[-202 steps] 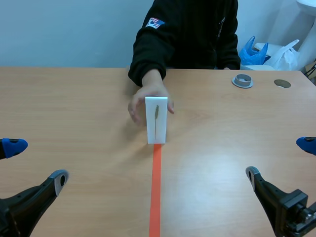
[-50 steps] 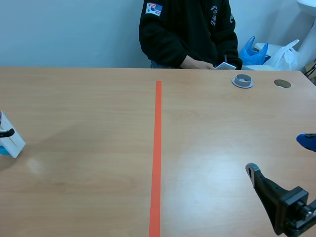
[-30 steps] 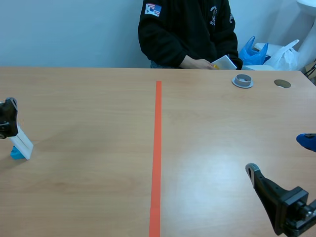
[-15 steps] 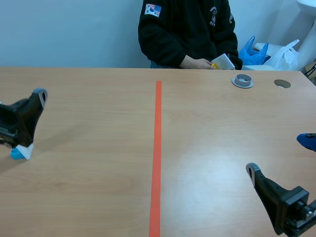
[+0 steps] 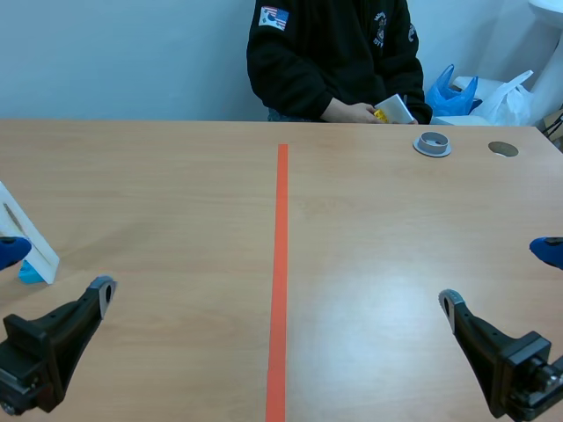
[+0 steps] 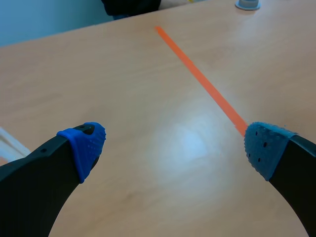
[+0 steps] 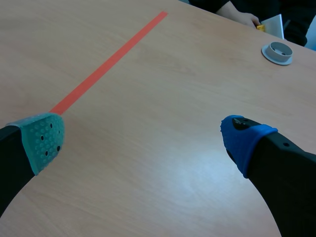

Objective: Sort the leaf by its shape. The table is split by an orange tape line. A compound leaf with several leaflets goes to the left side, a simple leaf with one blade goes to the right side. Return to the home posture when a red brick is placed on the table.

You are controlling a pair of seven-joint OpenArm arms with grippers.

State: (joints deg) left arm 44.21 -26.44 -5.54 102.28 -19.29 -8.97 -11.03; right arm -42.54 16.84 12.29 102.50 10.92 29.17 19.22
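Now left claw withdrawn low, spread, leaf card released

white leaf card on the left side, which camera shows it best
The scene view: the white leaf card stands tilted on the far left, partly cut off. The left wrist view catches only a thin white sliver of it beside the left gripper. The right wrist view misses it.

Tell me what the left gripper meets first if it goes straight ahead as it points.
The way looks free: left gripper points over the table toward the orange tape line; farther depth is unclear.
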